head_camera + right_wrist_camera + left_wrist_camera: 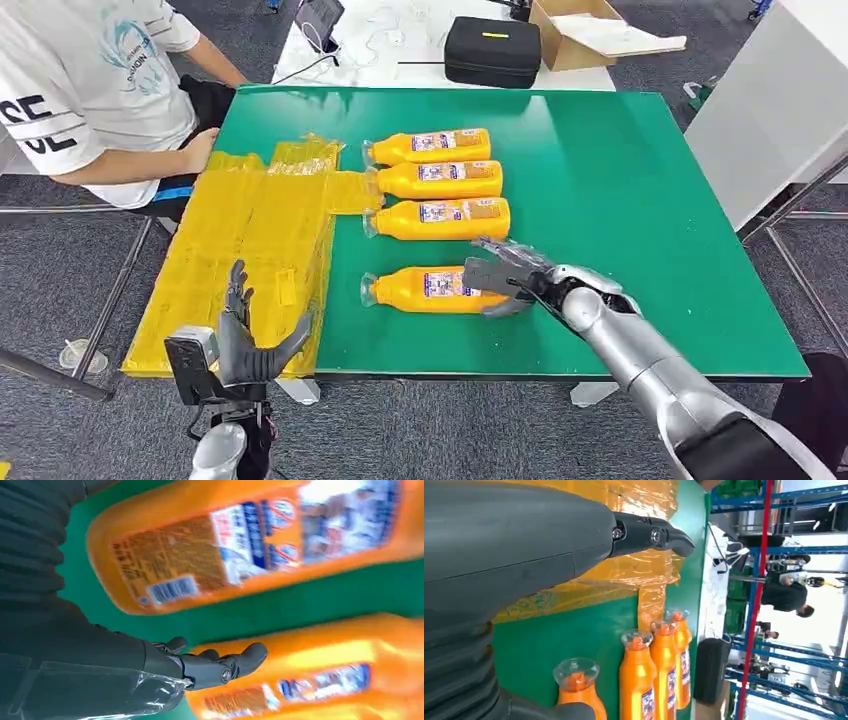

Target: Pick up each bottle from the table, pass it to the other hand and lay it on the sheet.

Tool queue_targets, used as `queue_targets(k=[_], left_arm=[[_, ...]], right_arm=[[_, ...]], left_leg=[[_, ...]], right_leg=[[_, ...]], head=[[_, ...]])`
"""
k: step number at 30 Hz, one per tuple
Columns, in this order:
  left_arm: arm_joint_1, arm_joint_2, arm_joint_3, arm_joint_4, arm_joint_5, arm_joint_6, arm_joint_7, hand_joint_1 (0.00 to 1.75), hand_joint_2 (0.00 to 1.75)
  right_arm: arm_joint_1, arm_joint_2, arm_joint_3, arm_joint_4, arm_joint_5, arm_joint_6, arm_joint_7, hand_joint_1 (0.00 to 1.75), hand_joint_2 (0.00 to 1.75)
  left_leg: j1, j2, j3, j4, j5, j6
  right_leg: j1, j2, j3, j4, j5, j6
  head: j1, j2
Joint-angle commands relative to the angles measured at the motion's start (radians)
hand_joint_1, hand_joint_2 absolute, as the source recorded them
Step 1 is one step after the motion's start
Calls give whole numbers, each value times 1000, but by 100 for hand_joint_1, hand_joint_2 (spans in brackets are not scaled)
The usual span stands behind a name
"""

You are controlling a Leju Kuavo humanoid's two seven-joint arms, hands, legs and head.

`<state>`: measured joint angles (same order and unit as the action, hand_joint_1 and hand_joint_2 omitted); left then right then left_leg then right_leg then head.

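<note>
Several orange bottles lie on their sides in a row on the green table (620, 180), caps toward the yellow sheet (250, 240). My right hand (505, 275) hovers with fingers spread over the base end of the nearest bottle (425, 289) and holds nothing. In the right wrist view its fingers (220, 666) stretch over the neighbouring bottle (325, 675), with the nearest bottle (250, 545) above them in the picture. My left hand (245, 340) stands open, fingers up, at the sheet's near edge. The left wrist view shows its fingers (649, 534) above the sheet (624, 575) and the bottle caps (638, 640).
A person (90, 90) sits at the table's far left corner, one hand resting by the sheet. A black case (492, 50) and a cardboard box (590, 35) stand on the white table behind. The right half of the green table is bare.
</note>
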<state>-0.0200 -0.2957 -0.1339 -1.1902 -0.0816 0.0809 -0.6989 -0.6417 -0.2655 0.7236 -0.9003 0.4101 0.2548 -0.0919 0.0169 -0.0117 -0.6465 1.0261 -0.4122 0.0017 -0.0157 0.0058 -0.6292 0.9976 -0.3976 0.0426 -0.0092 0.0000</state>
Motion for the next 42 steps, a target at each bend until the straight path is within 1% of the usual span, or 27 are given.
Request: queue_targets(k=[1, 3, 5, 6, 7, 10, 11, 12, 13, 14, 15, 16, 19, 20, 23, 25, 26, 27, 30, 33, 35, 36, 38, 39, 40, 41, 42], left_arm=[[-38, 3, 8, 75, 1, -6, 1, 0, 175], [-41, 2, 5, 81, 2, -9, 1, 0, 175], [-43, 1, 2, 85, 3, -12, 1, 0, 175], [-44, 0, 2, 87, 4, -11, 2, 0, 175], [-44, 0, 2, 88, 5, -12, 2, 0, 175], [-43, 0, 2, 87, 6, -12, 3, 0, 175], [-45, 0, 2, 91, 7, -11, 4, 0, 175], [-45, -1, 2, 93, 8, -12, 5, 0, 175], [-44, -1, 2, 95, 8, -12, 5, 0, 175], [-44, -2, 2, 97, 9, -11, 5, 0, 175], [-42, -3, 1, 98, 9, -11, 6, 0, 175], [-40, -3, 0, 99, 9, -12, 5, 0, 175], [-37, -3, -1, 97, 11, -11, 6, 0, 175], [-34, -3, -3, 92, 11, -11, 6, 0, 175], [-31, -4, -6, 91, 11, -13, 6, 0, 175], [-30, -4, -6, 90, 11, -13, 6, 0, 175], [-27, -4, -9, 89, 11, -13, 6, 0, 175], [-24, -3, -11, 86, 11, -12, 6, 0, 175], [-23, -3, -11, 87, 11, -12, 6, 0, 175], [-23, -3, -11, 87, 11, -12, 6, 0, 175], [-20, -3, -12, 83, 13, -14, 7, 0, 175], [-13, -4, -11, 76, 16, -15, 7, 0, 175], [9, -5, -10, 44, 25, -17, 9, 0, 175], [20, -7, -7, 28, 46, -29, 18, 0, 175], [28, -4, -11, 11, 58, -36, 22, 0, 175], [36, -1, -18, -6, 67, -40, 25, 0, 175], [37, 1, -23, -15, 93, -56, 36, 0, 175]], right_arm=[[-69, -8, 124, 110, 9, -2, 13, 0, 175], [-77, 1, 146, 140, 16, 1, 21, 0, 175], [-72, 21, 160, 173, 28, -13, 26, 0, 175], [-64, 36, 164, 193, 34, -25, 26, 0, 175], [-61, 48, 164, 209, 42, -41, 24, 0, 175], [-59, 56, 167, 217, 51, -51, 24, 0, 175], [-55, 68, 165, 229, 57, -59, 25, 0, 175], [-53, 77, 168, 239, 67, -65, 27, 0, 175], [-52, 81, 168, 244, 67, -66, 24, 0, 175], [-49, 84, 172, 248, 72, -69, 25, 2, 175], [-49, 83, 173, 249, 76, -71, 26, 136, 175], [-49, 80, 174, 247, 78, -74, 25, 173, 175], [-33, 71, 162, 226, 87, -96, 19, 175, 175], [-14, 65, 147, 202, 86, -110, 16, 175, 175], [12, 59, 129, 173, 86, -137, 12, 175, 175], [16, 57, 126, 166, 85, -139, 12, 175, 175], [45, 51, 84, 126, 62, -166, 0, 175, 175], [62, 42, 69, 94, 72, -177, 0, 175, 175], [62, 39, 68, 93, 72, -178, 0, 175, 175], [60, 38, 66, 92, 72, -178, 0, 175, 175], [98, 43, 17, 46, 57, -207, -19, 175, 175], [161, 60, -76, -38, 47, -297, -75, 175, 175], [278, 144, -244, -206, 67, -426, -133, 175, 175], [318, 178, -291, -276, 86, -469, -142, 175, 175], [359, 226, -348, -346, 101, -556, -188, 175, 175], [390, 257, -377, -409, 101, -580, -197, 175, 175], [420, 301, -428, -459, 80, -671, -270, 175, 175]], left_leg=[[0, 2, 5, -1, -1, 0], [0, 2, 5, -1, -1, 1], [0, 1, 3, -1, -1, 1], [0, 3, 5, -1, -1, 1], [0, 2, 3, -1, -1, 0], [0, 1, 3, -1, 0, 0], [0, 2, 5, -1, -1, 1], [0, 2, 4, -1, -1, 0], [0, 3, 7, -2, -1, 0], [0, 2, 5, -1, -1, 0], [0, 3, 6, -2, -1, 0], [0, 2, 6, -2, -1, 0], [0, 3, 6, -1, -1, 0], [1, 4, 10, -2, -2, 1], [0, 2, 6, -1, 0, 0], [1, 2, 6, -1, -1, 0], [1, 2, 8, -2, -1, 1], [1, 2, 5, -1, -1, 0], [0, 1, 7, -2, -1, 1], [0, 2, 6, -1, -1, 0], [0, 2, 7, -1, -1, 0], [0, 1, 6, -1, -1, 0], [1, 0, 6, -2, -1, 0], [1, 0, 6, -2, -1, 0], [1, 2, 5, -1, -2, 0], [1, 2, 3, -1, -2, 0], [1, 4, 4, 0, -4, -1]], right_leg=[[0, 0, 4, 0, -1, -2], [0, 0, 5, 0, -1, -2], [0, 1, 2, 0, 0, -1], [1, 1, 5, -1, -1, -2], [1, 1, 3, -1, 0, -1], [0, 0, 3, -1, 0, -1], [1, 1, 5, -1, -1, -2], [1, 1, 3, -1, 0, -1], [1, 1, 6, -2, -1, -2], [1, 1, 4, -1, 0, -2], [1, 1, 6, -2, -1, -3], [1, 0, 5, -2, -1, -2], [1, 1, 5, -1, -1, -2], [2, 1, 9, -3, -1, -3], [1, -1, 4, -1, 0, -1], [1, -1, 5, -2, 0, -2], [1, -2, 6, -2, -1, -2], [1, -1, 4, -1, 0, -1], [1, -2, 6, -2, -1, -2], [1, 0, 5, -1, -1, -2], [1, -1, 6, -1, -1, -2], [1, -2, 5, -1, -1, -2], [2, -2, 6, -2, -1, -2], [2, -2, 6, -2, -1, -2], [2, 0, 4, -1, -1, -2], [1, 2, 2, 0, -1, -2], [2, 4, 3, 0, -2, -3]], head=[[0, 0], [0, 0], [0, 0], [0, 0], [0, 0], [0, 0], [0, 0], [0, 0], [0, 0], [0, 0], [0, 0], [0, 0], [0, 0], [0, 0], [0, 0], [0, 0], [0, 0], [0, 0], [0, 0], [0, 0], [0, 0], [0, 0], [0, 0], [0, 0], [0, 0], [0, 0], [0, 0]])
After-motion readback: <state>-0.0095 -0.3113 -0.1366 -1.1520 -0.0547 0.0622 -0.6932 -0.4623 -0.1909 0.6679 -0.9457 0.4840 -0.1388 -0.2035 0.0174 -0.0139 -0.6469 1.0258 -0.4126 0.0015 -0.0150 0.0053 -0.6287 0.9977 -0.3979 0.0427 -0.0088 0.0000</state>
